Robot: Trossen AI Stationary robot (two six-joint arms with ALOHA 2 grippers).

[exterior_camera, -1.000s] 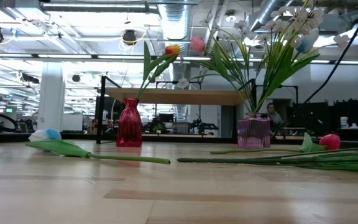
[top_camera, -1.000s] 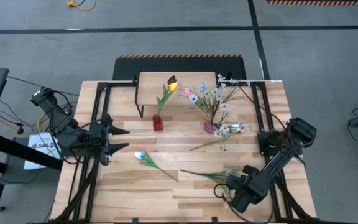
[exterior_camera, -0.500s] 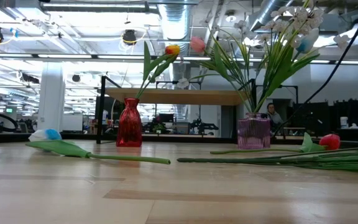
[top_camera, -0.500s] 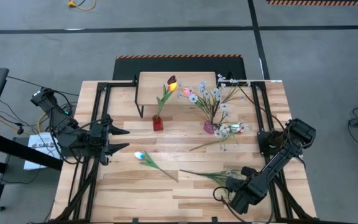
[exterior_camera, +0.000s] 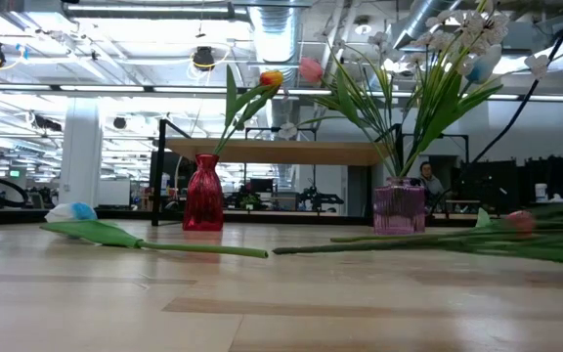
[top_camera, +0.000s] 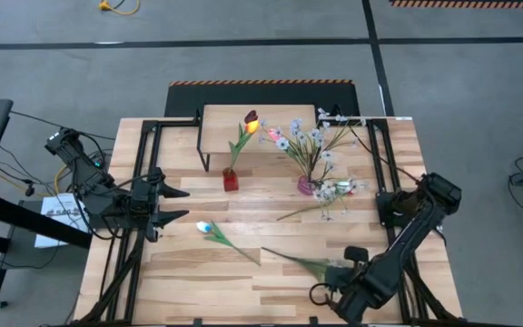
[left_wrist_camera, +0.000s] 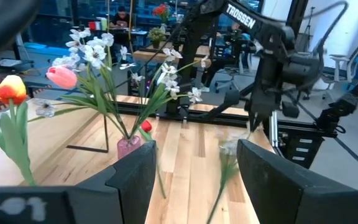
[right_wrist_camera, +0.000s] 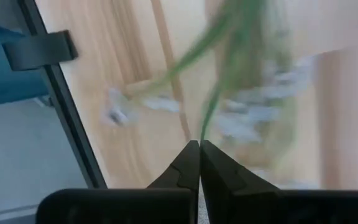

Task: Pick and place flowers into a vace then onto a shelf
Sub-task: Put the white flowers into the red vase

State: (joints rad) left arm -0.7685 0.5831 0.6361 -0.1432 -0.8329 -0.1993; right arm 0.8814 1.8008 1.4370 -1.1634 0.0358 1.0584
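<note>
My right claw (top_camera: 334,275) has just pinched shut on a flower stem (top_camera: 298,261) at the bench's (top_camera: 271,295) near edge and begun lifting it, so one more can go to the pink vase (top_camera: 306,186). Left claw (top_camera: 178,203) waits wide; the shelf (top_camera: 221,118) stands beyond.

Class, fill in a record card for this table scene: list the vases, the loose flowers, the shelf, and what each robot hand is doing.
Red vase: holds an orange tulip, in front of the shelf.
Pink vase: holds white blossom sprays.
Loose on table: white tulip, pink tulip.
Right hand: shut on a white blossom spray, near the table's front edge.
Left hand: open, empty, waiting at the table's left side.
</note>
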